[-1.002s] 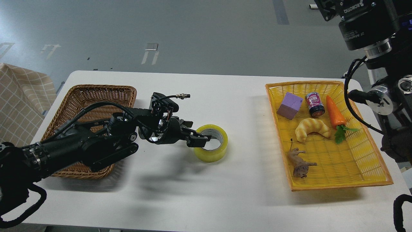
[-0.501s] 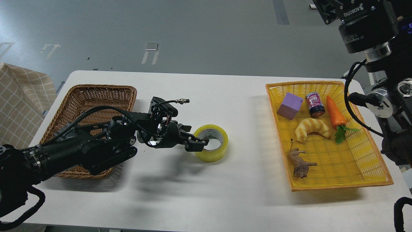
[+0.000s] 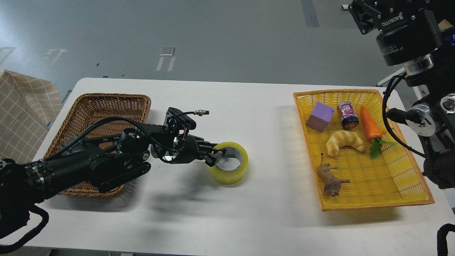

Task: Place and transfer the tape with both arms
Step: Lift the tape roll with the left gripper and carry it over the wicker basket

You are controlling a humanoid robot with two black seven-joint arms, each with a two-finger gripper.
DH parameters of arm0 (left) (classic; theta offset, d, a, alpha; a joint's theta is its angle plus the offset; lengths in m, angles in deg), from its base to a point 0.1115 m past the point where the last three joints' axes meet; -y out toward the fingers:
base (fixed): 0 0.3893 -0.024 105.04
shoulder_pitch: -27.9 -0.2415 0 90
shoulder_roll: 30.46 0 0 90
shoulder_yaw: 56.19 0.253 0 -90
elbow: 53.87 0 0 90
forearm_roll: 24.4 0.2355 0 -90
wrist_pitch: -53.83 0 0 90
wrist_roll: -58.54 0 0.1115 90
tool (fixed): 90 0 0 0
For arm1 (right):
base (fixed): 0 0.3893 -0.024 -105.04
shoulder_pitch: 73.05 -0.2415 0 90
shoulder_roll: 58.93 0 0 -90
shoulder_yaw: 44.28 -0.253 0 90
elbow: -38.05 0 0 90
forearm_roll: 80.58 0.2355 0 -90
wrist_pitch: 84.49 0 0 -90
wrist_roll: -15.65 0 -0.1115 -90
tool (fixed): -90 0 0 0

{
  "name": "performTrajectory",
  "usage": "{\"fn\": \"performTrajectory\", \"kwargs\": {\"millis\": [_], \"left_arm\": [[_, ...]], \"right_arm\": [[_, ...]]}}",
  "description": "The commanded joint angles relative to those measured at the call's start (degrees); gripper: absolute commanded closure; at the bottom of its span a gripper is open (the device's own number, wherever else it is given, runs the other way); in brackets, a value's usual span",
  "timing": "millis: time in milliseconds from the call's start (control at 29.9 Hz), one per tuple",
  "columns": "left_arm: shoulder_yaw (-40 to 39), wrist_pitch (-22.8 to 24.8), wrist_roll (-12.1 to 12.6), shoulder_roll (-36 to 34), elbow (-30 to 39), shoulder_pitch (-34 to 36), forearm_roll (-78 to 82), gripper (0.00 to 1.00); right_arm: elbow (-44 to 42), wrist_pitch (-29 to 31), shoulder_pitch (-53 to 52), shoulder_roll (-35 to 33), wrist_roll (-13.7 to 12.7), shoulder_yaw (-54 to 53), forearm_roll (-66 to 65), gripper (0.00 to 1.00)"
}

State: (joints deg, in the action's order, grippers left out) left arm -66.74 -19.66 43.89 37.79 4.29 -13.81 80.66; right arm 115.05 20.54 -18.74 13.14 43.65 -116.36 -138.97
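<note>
The tape, a yellow translucent roll with a grey-white core, is at the middle of the white table, hole facing up and slightly tilted. My left gripper reaches in from the left. Its fingers are closed on the roll's left wall, one inside the core and one outside. The roll is still on the table. My right gripper is high at the top right, above and behind the yellow basket. Only its ROBOTIQ body shows, and its fingers are cut off by the frame edge.
A brown wicker basket stands at the left, partly under my left arm. A yellow basket at the right holds a purple block, a can, a carrot, a croissant and a toy animal.
The left gripper closed on the tape's left wall. It pulled the roll a little to the left and toward the front. The right arm shifted slightly.
</note>
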Motion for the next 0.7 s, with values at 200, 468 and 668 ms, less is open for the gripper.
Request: {"fn": "performTrajectory", "kwargs": {"millis": [200, 468, 668], "left_arm": [[-0.16, 0.45, -0.21, -1.01, 0.11, 0.49, -0.65, 1.0], [-0.6, 0.45, -0.29, -2.33, 0.91, 1.1, -0.74, 1.0], [-0.43, 0.45, -0.38, -3.04, 1.08, 3.04, -1.71, 1.0]], "right_arm": [[-0.1, 0.0, 0.1, 0.53, 0.0, 0.09, -0.06, 0.0], [-0.27, 0.0, 0.18, 0.7, 0.0, 0.18, -0.06, 0.0], [-0.27, 0.0, 0.36, 0.7, 0.0, 0.09, -0.06, 0.0]]}}
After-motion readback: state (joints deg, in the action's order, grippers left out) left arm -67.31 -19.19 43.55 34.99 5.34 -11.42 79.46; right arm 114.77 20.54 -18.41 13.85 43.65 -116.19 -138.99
